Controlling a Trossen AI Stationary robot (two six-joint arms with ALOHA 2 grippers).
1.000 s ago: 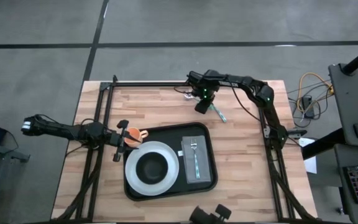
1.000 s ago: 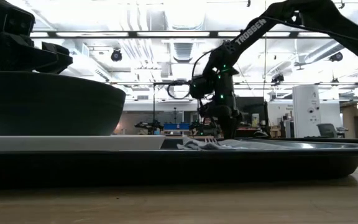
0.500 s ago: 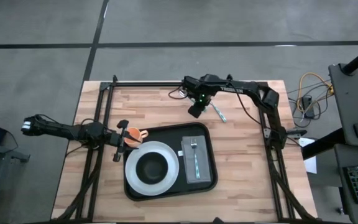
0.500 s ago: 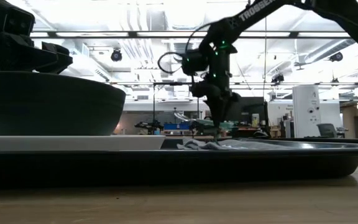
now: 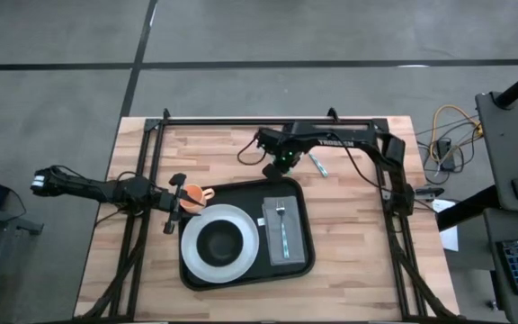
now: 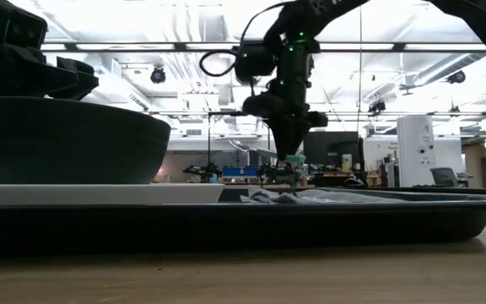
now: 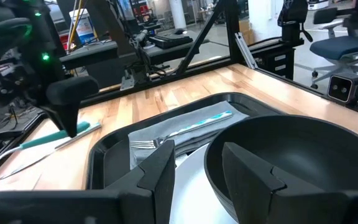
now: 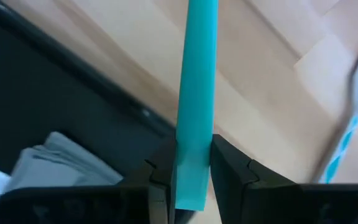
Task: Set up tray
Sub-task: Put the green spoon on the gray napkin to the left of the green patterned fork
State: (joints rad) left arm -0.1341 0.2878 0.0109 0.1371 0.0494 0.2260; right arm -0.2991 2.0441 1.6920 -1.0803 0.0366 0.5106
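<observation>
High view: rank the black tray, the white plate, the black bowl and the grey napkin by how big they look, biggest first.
1. black tray
2. white plate
3. black bowl and grey napkin cover similar area from above, so I won't rank them.

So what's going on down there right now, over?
Right end effector shut on teal-handled utensil, hovering by the tray far rim. Left end effector waits at plate. Fork on napkin. Nothing blocking.
</observation>
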